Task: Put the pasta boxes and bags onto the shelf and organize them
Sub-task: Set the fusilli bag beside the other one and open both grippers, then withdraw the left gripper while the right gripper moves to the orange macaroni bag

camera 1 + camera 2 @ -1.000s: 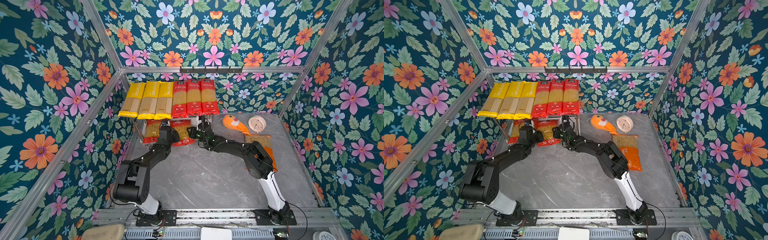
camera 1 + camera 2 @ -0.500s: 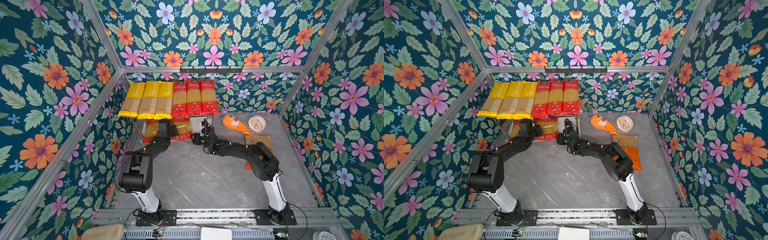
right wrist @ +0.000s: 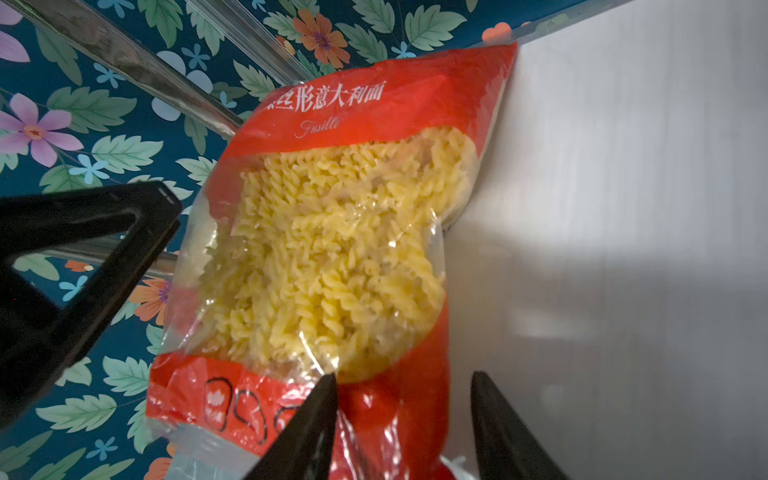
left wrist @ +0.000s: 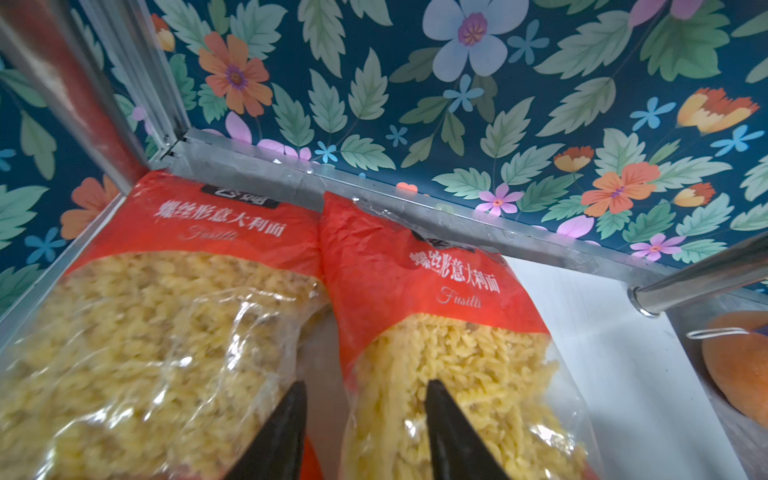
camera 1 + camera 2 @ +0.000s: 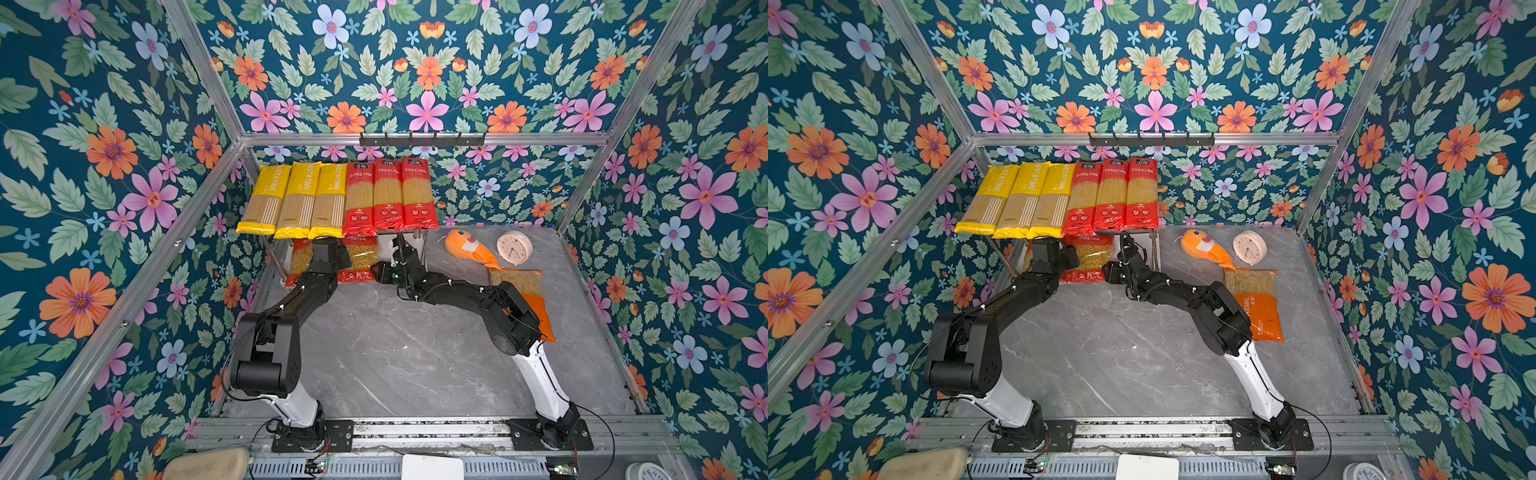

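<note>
Three yellow spaghetti packs (image 5: 297, 199) and three red spaghetti packs (image 5: 388, 193) lie side by side on the shelf's top tier. On its white lower board (image 4: 623, 353) two red fusilli bags lie next to each other, the left one (image 4: 145, 311) and the right one (image 4: 436, 332). My left gripper (image 4: 365, 419) is open, its fingers straddling the right bag's inner edge. My right gripper (image 3: 403, 386) is open too, with that bag's (image 3: 340, 249) red bottom corner between its fingers. An orange pasta bag (image 5: 1258, 307) lies on the table, partly hidden by the right arm.
An orange plush fish (image 5: 467, 249) and a round white clock (image 5: 514, 248) lie on the grey table right of the shelf. A black hook rail (image 5: 422, 139) hangs on the back frame. Chrome posts (image 4: 698, 282) stand at the shelf corners. Floral walls close three sides.
My left gripper has opened off the right fusilli bag and its arm has risen a little. The right gripper spread slightly wider. The bag slid a bit further in under the top tier.
</note>
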